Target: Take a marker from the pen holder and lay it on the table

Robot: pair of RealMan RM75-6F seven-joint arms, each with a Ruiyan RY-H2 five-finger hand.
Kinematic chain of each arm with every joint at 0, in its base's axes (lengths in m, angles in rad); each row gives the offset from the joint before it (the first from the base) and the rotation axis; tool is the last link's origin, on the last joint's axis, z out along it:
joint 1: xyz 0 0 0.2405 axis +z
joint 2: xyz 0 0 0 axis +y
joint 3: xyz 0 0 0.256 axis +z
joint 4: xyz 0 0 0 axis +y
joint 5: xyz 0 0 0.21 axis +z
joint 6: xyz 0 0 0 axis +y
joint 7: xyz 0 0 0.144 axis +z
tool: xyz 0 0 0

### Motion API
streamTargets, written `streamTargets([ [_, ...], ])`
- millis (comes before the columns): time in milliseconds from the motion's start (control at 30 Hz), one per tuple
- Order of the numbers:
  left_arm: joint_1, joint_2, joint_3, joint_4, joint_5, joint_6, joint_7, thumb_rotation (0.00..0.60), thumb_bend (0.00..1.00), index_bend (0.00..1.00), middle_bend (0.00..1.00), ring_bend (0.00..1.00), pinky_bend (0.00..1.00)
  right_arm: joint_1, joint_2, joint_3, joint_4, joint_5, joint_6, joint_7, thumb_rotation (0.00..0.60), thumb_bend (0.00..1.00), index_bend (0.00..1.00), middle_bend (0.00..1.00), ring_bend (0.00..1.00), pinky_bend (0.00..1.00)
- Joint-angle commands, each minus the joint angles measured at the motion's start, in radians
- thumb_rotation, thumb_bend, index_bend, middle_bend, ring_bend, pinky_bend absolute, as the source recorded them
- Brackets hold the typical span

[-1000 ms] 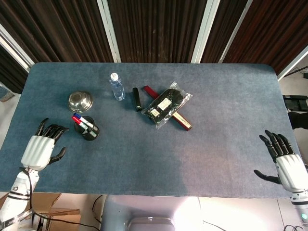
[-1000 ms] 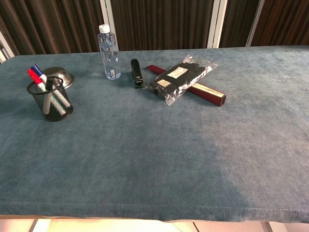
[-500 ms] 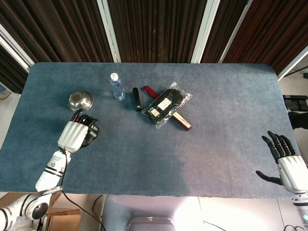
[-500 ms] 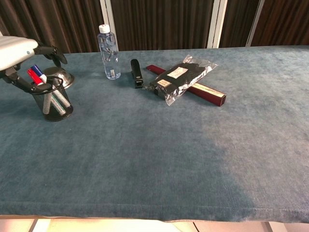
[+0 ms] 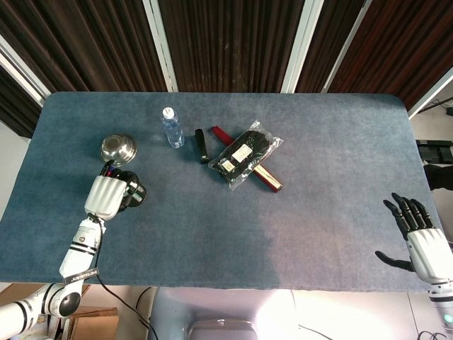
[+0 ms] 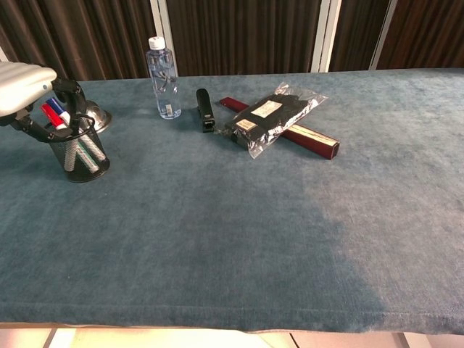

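A black mesh pen holder (image 6: 81, 156) stands at the table's left, with red and blue markers (image 6: 52, 114) sticking out of it. My left hand (image 6: 25, 78) is right over the holder. Its dark fingers (image 6: 73, 92) curl down around the marker tops with the thumb on the other side. In the head view the left hand (image 5: 106, 195) covers most of the holder (image 5: 136, 193), and some marker tops show. My right hand (image 5: 419, 239) hovers open off the table's right front corner, holding nothing.
A steel bowl (image 5: 117, 148) sits just behind the holder. Further right are a water bottle (image 5: 172, 127), a black bar-shaped object (image 5: 202, 145), and a plastic bag of dark items (image 5: 246, 152) lying across a long red box (image 5: 269, 178).
My left hand came from the table's left edge onto the pen holder, and its fingers have since curled in around the markers. The right hand has barely moved.
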Motion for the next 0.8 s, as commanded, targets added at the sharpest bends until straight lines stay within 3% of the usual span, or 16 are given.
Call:
streamTargets([
  [33, -0.003, 0.000, 0.003, 0.002, -0.005, -0.004, -0.015, 0.600, 0.34, 0.42, 0.44, 0.32, 0.15, 0.001, 0.000, 0.000, -0.002, -0.001, 0.000, -0.001, 0.600, 0.03, 0.00, 0.00, 0.00, 0.00],
  [500, -0.020, -0.028, 0.010, 0.055, -0.006, -0.004, -0.066, 0.600, 0.40, 0.54, 0.57, 0.44, 0.20, 0.001, -0.001, -0.001, -0.003, 0.003, -0.008, -0.002, 0.600, 0.03, 0.00, 0.00, 0.00, 0.00],
  [633, -0.023, -0.030, 0.016, 0.072, 0.003, -0.004, -0.084, 0.600, 0.52, 0.63, 0.66, 0.51, 0.21, 0.000, -0.001, -0.001, -0.003, 0.002, -0.005, 0.000, 0.600, 0.03, 0.00, 0.00, 0.00, 0.00],
  [800, -0.018, -0.010, 0.024, 0.056, 0.026, 0.011, -0.117, 0.600, 0.61, 0.65, 0.68, 0.52, 0.21, 0.000, -0.002, -0.002, -0.001, 0.003, -0.007, 0.002, 0.600, 0.03, 0.00, 0.00, 0.00, 0.00],
])
